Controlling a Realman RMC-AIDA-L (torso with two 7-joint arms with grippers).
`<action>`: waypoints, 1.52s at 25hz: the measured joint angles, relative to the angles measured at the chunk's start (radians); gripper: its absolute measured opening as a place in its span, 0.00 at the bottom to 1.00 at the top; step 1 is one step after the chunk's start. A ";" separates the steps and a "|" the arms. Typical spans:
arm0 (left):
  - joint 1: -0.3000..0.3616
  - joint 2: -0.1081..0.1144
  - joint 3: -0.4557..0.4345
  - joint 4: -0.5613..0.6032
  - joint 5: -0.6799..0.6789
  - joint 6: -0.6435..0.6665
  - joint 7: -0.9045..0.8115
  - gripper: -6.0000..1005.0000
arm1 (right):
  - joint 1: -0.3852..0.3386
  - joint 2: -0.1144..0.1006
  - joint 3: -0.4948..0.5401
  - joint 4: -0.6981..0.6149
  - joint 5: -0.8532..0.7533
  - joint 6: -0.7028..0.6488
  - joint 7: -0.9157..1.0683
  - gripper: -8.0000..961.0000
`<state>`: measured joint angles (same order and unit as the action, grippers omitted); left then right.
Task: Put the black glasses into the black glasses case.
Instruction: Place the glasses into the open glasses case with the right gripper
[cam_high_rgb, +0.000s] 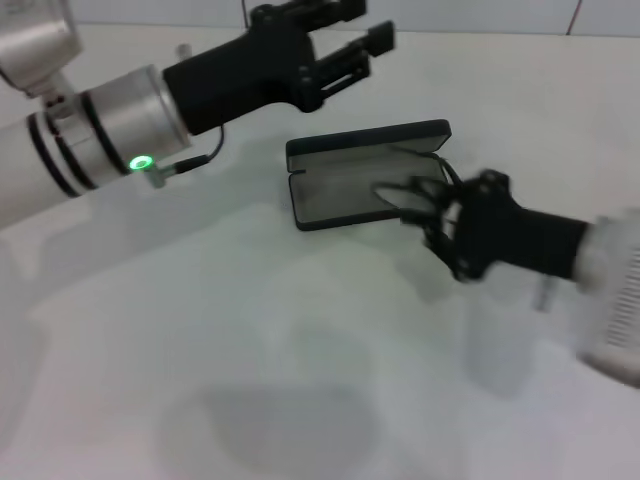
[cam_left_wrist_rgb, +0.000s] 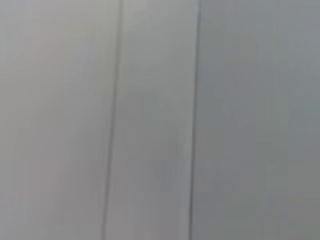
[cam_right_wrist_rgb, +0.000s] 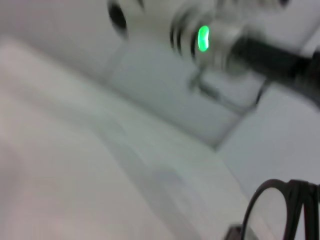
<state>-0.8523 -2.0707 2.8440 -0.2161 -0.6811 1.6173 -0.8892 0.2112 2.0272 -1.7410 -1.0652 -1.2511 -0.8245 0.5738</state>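
Note:
The black glasses case (cam_high_rgb: 350, 180) lies open on the white table, its grey lining up and its lid toward the back. My right gripper (cam_high_rgb: 432, 205) comes in from the right and is shut on the black glasses (cam_high_rgb: 412, 190), holding them over the right end of the case. One rounded lens and the frame show in the right wrist view (cam_right_wrist_rgb: 280, 210). My left gripper (cam_high_rgb: 345, 45) is open and empty, raised behind and to the left of the case. The left wrist view shows only a pale surface with two dark lines.
The white table (cam_high_rgb: 200, 330) stretches around the case. My left arm with its green light (cam_high_rgb: 142, 162) crosses the upper left, and it also shows in the right wrist view (cam_right_wrist_rgb: 202, 39). The table's back edge (cam_high_rgb: 500, 30) runs behind the case.

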 joint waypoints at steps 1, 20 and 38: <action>0.008 0.001 0.000 -0.003 -0.004 0.000 -0.002 0.54 | 0.000 -0.001 -0.076 -0.047 0.000 0.127 0.001 0.13; -0.013 -0.008 0.000 -0.009 -0.013 -0.014 0.005 0.55 | 0.139 0.001 -0.558 -0.100 -0.007 0.986 -0.007 0.13; -0.013 -0.014 0.000 -0.009 -0.011 -0.016 0.007 0.57 | 0.200 0.001 -0.586 -0.019 0.007 0.982 0.039 0.21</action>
<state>-0.8648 -2.0846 2.8439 -0.2249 -0.6925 1.6013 -0.8819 0.4116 2.0278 -2.3268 -1.0840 -1.2443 0.1579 0.6131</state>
